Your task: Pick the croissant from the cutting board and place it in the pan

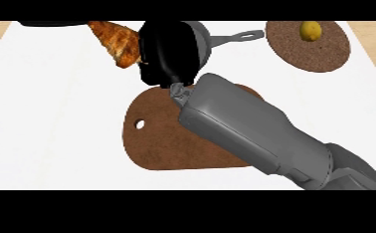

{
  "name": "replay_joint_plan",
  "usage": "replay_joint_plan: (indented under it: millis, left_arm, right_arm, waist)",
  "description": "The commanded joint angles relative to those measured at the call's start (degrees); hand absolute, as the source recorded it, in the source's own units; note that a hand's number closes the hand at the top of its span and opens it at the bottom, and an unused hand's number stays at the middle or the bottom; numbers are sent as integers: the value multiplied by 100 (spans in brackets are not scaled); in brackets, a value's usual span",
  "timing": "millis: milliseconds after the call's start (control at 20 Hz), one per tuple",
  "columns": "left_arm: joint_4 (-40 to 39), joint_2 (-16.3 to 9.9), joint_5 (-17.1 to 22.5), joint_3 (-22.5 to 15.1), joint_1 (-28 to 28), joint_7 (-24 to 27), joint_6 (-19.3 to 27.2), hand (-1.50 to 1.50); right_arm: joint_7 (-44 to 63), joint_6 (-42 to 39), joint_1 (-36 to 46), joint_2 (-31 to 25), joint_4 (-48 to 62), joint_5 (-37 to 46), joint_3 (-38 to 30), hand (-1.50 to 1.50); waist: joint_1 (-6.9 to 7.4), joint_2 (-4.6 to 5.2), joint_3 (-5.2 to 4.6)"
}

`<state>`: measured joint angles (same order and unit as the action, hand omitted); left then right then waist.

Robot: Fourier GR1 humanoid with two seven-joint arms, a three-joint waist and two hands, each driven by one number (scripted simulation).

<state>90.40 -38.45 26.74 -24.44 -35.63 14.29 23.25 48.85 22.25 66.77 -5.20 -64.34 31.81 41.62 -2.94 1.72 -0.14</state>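
My right hand [169, 53] is raised above the counter with its fingers curled on one end of the golden-brown croissant [116, 42], which sticks out to the hand's left. Right behind the hand lies the grey pan [208, 40], mostly hidden by it, with its handle [242, 36] pointing right. The croissant hangs left of the pan, not inside it. The brown cutting board [158, 137] lies below the hand with nothing on its visible part. My grey forearm crosses the board's right side. My left hand does not show.
A round brown mat [320, 53] at the back right carries a small yellow fruit [311, 31]. A dark object [51, 23] lies along the top left edge. White counter [58, 107] stretches to the left of the board.
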Motion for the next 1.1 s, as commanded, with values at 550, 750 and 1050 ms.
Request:
replay_joint_plan:
  millis: [550, 750, 1050]
  left_arm:
    - [914, 166, 0, 477, 1682, 523, -9, 0]
    - [872, 132, 32, 441, 1686, 566, -76, 0]
    - [890, 195, 38, 362, 1788, 589, -52, 0]
  right_arm:
    - [-1129, 862, -370, -136, 1457, -231, -561, 150]
    - [-1437, 490, -630, -5, 1742, -836, -832, -150]
    - [-2124, 215, -745, 89, 1983, -1320, -1129, -150]
  waist:
    - [137, 212, 43]
    - [213, 269, 45]
    - [232, 189, 44]
